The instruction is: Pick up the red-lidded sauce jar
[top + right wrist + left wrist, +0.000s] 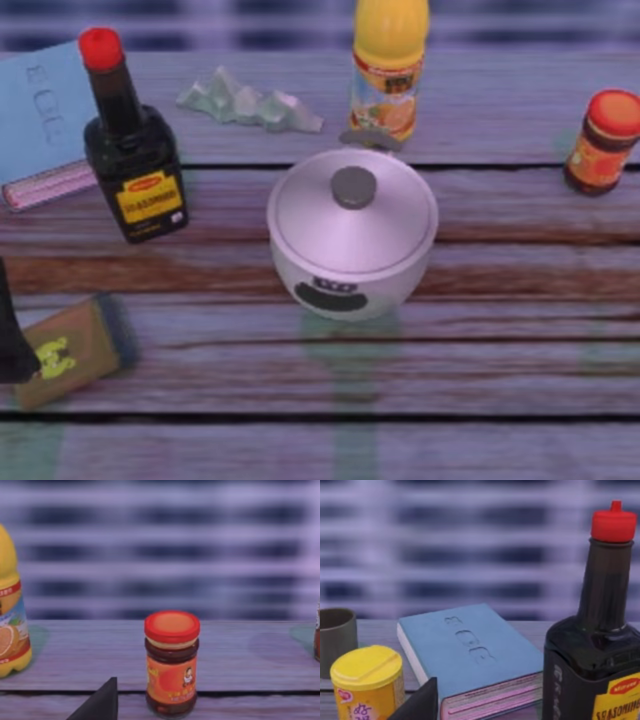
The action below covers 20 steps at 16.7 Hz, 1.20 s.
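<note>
1. Right wrist view: a dark finger tip of the right gripper [100, 702] shows at the lower edge; the second finger is out of frame, so it cannot be determined whether the fingers are spread or closed. Nothing is visibly held
2. Directly beyond it, the red-lidded sauce jar [171, 662] stands upright on the wooden table [240, 655], centred in this view. In the top view the jar [604, 141] sits at the far right of the table, well apart from the other items
3. Jar label: an orange band with a small portrait figure; its text is too small to read
4. Left wrist view: the left gripper [420, 702] shows one dark finger tip only; its state cannot be determined either. A dark shape at the top view's left edge appears to be this arm, parked
5. Readable markings: the dark seasoning bottle [130, 150] carries a yellow label reading "SEASONING". The blue book [40, 115] bears embossed letters, not legible. The orange juice bottle [388, 65] has a fruit picture
6. Risk: the jar is squat and smooth; an off-centre or high approach would likely strike the wide lid and tip it
7. Risk: closing on the lid edge instead of the body may let the jar slip on lifting
</note>
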Motion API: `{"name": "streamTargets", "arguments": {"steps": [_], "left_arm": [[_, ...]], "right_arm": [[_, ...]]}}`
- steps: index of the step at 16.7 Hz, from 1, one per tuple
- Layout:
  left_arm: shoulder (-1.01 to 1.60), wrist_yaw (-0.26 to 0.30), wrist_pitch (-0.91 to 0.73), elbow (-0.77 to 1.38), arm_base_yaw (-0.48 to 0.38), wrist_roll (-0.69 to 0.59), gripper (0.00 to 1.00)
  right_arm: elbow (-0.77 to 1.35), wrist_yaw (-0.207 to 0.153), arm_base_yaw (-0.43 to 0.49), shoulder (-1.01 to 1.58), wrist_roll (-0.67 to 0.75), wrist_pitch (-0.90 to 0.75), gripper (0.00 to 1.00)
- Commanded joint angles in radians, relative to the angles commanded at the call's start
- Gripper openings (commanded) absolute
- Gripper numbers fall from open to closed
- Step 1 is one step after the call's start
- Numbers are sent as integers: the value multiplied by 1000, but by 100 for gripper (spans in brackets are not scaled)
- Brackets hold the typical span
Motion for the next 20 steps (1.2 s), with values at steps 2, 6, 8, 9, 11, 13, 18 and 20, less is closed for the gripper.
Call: {"name": "streamTargets", "arguments": {"steps": [2,6,8,9,11,13,18,20], "left_arm": [[0,0,0,0,0,0,100],[0,0,0,0,0,0,100],[0,0,0,0,0,0,100],[0,0,0,0,0,0,100],[0,0,0,0,0,0,100],[0,0,0,0,0,0,100],[0,0,0,0,0,0,100],[0,0,0,0,0,0,100]], "right_arm": [[0,0,0,0,0,0,100],[85,-1,0,84,-21,-50,100],[178,-3,1,177,-45,-106,100],[238,-5,3,237,-60,-143,100],[376,-10,6,377,-95,-227,100],[537,-15,10,540,-136,-325,100],[1020,-29,17,1021,-257,-613,100],[1233,-34,19,1230,-309,-738,100]]}}
